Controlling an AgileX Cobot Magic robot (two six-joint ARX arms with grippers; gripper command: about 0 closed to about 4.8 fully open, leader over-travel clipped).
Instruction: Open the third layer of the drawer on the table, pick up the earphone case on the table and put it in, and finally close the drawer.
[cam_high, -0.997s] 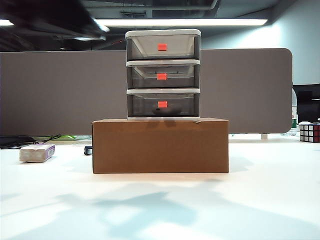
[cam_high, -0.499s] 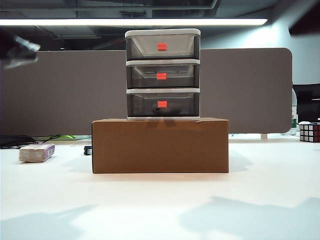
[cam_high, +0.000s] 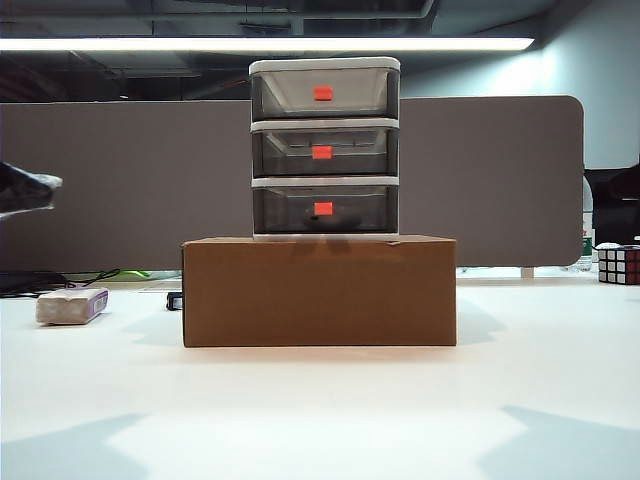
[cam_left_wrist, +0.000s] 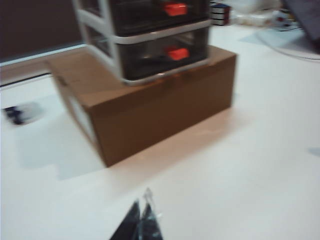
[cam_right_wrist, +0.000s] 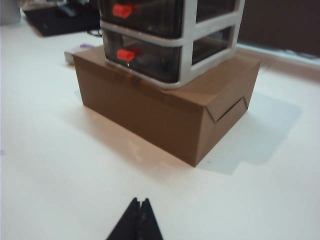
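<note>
1. The drawer unit (cam_high: 324, 147) stands upright on a brown cardboard box (cam_high: 319, 291) at the centre of the white worktop (cam_high: 320, 410); all three tiers are pushed in.
2. The third layer (cam_high: 324, 209), the bottom smoky-grey tier with its red-orange handle (cam_high: 323, 208), sits flush with the white frame. A dark shape shows faintly through its front; what it is cannot be told.
3. The earphone case is not visible on the open worktop in any view.
4. A rough greyish-white block with a purple edge (cam_high: 71, 305) lies on the worktop at about 9 o'clock from the box, well apart from it.
5. A Rubik's cube (cam_high: 619, 265) sits at about 3 o'clock, near the far right edge.
6. The left gripper (cam_left_wrist: 141, 216) hangs above bare worktop, clear of the box, its jaws together and holding nothing; in the exterior view a dark blurred part of that arm shows at the left edge.
7. The right gripper (cam_right_wrist: 139, 210) likewise hovers over bare worktop on the other side of the box, its jaws pressed together on nothing.
</note>
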